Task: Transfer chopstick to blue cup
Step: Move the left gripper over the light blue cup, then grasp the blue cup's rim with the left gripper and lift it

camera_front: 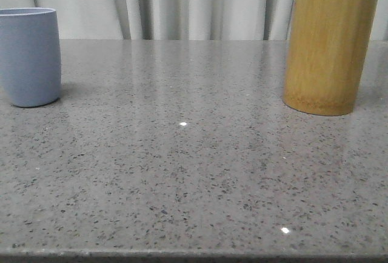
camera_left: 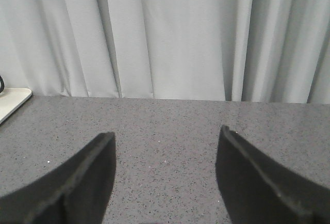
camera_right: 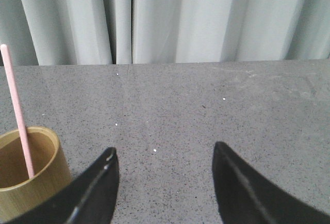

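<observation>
Chopstick (camera_right: 18, 115) lower end hidden in bamboo holder (camera_front: 327, 51) | blue cup (camera_front: 29, 57) cropped | both claws apart, empty

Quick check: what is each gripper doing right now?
Left gripper: open, holding nothing.
Right gripper: open, holding nothing; chopstick stands in the bamboo holder.

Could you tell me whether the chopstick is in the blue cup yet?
Not yet: the chopstick stands in the bamboo holder, far from the blue cup.
</observation>
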You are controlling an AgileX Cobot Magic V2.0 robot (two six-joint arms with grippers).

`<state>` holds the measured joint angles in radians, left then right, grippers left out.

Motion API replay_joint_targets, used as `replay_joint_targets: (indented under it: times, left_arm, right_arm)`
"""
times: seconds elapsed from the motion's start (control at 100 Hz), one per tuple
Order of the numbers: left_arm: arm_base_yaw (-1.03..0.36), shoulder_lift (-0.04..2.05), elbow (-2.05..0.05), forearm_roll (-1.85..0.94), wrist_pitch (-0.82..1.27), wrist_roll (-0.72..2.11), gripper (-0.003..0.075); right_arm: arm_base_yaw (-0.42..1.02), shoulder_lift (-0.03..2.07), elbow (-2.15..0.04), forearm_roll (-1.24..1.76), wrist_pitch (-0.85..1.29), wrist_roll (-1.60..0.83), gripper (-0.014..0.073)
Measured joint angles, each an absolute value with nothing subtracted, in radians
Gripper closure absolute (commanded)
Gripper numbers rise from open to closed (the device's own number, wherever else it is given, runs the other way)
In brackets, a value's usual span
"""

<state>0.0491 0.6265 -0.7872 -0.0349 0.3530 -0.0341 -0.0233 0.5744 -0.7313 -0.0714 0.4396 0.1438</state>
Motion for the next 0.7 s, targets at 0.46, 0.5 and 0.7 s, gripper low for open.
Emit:
replay_joint_targets:
  times: [0.46, 0.5, 0.7]
  left_arm:
    - [0.049, 0.969, -1.124, -0.158, 0.775, 0.028, 0.0330]
    - [0.049, 1.009, -1.161, -0.174, 0.814, 0.043, 0.0330]
    - [0.049, 1.189, -1.312, -0.258, 0.981, 0.110, 0.0330]
  right_arm:
    - [-0.023, 0.574, -0.731, -0.071, 0.432, 0.144, 0.0172]
    - [-0.023, 0.574, -0.731, -0.071, 0.432, 0.142, 0.0172]
    - [-0.023, 0.574, -0.731, -0.071, 0.430, 0.142, 0.0172]
